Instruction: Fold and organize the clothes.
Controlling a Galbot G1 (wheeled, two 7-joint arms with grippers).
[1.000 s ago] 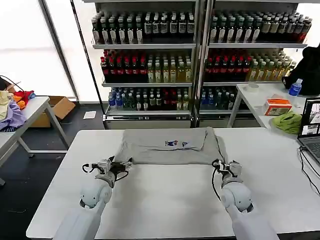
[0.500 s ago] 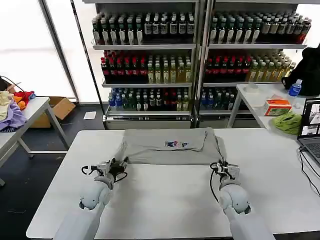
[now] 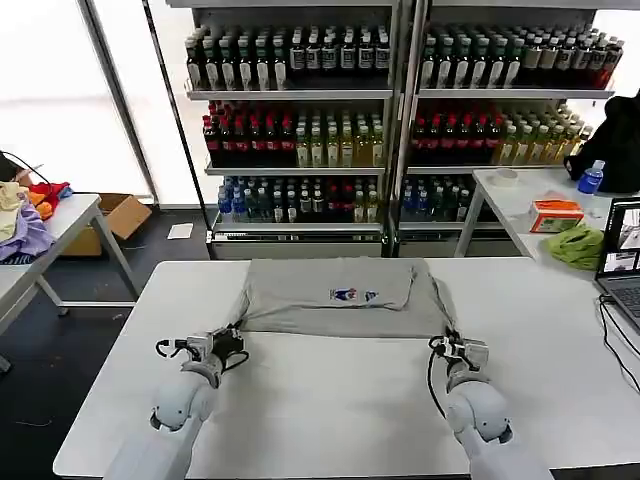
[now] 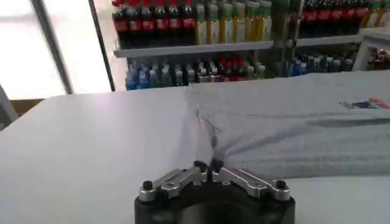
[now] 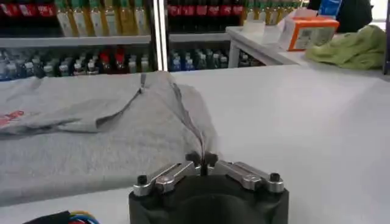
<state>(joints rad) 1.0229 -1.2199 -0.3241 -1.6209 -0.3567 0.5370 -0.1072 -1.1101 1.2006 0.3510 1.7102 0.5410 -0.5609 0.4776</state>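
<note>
A light grey shirt (image 3: 340,300) with a small red and blue chest print lies partly folded across the far half of the white table (image 3: 330,400). My left gripper (image 3: 232,338) is shut on the shirt's near left corner (image 4: 210,159), the cloth pinched between its fingertips. My right gripper (image 3: 452,343) is shut on the near right corner (image 5: 201,152) in the same way. Both grippers sit low over the table at the shirt's near edge. In the right wrist view the shirt (image 5: 91,134) shows a folded-over upper layer.
A side table at the right holds a laptop (image 3: 622,260), a green cloth (image 3: 578,243) and an orange box (image 3: 556,212). Another table with coloured clothes (image 3: 25,220) stands at the left. Shelves of bottles (image 3: 400,110) fill the back. The near half of the white table is bare.
Both grippers have drawn back toward me and slightly outward, pulling the shirt's near edge with them. The cloth now lies flatter and stretches wider.
</note>
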